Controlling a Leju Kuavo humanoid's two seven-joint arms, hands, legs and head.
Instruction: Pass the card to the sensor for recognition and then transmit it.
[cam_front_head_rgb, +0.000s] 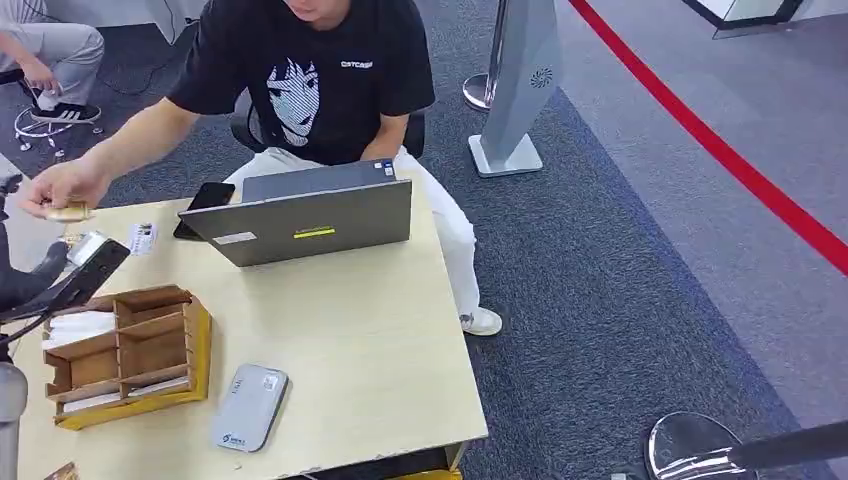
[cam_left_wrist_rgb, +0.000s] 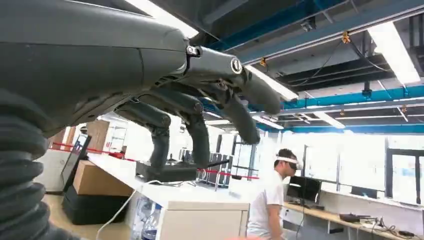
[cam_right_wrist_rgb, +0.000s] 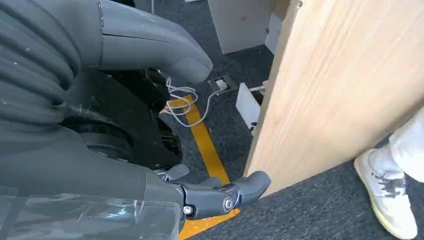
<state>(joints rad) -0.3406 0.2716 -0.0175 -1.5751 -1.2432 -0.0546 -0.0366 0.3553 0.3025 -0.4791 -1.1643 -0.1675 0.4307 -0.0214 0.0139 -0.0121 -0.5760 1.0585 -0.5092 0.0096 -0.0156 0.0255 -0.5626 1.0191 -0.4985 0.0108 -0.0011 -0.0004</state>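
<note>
A: Card (cam_front_head_rgb: 72, 212) position?
B: In person's hand (cam_front_head_rgb: 60, 185), just beyond empty, loosely open left robot hand (cam_left_wrist_rgb: 192, 102); long side crosswise.
A: Right robot hand (cam_right_wrist_rgb: 125, 130)?
B: Open, hanging beside tabletop (cam_front_head_rgb: 350, 320), farther.

Worktop (cam_front_head_rgb: 370, 330), light wood: carries laptop (cam_front_head_rgb: 310, 215), phone (cam_front_head_rgb: 205, 205), card (cam_front_head_rgb: 142, 237), wooden organiser (cam_front_head_rgb: 130, 355), grey sensor (cam_front_head_rgb: 250, 408).

The person's black T-shirt (cam_front_head_rgb: 320, 70) bore small white chest lettering, apparently "CSTCASE", though not fully legible. The laptop (cam_front_head_rgb: 310, 222) carried a yellow sticker and a white label, both unreadable. The grey sensor (cam_front_head_rgb: 249, 408) showed an illegible mark.
</note>
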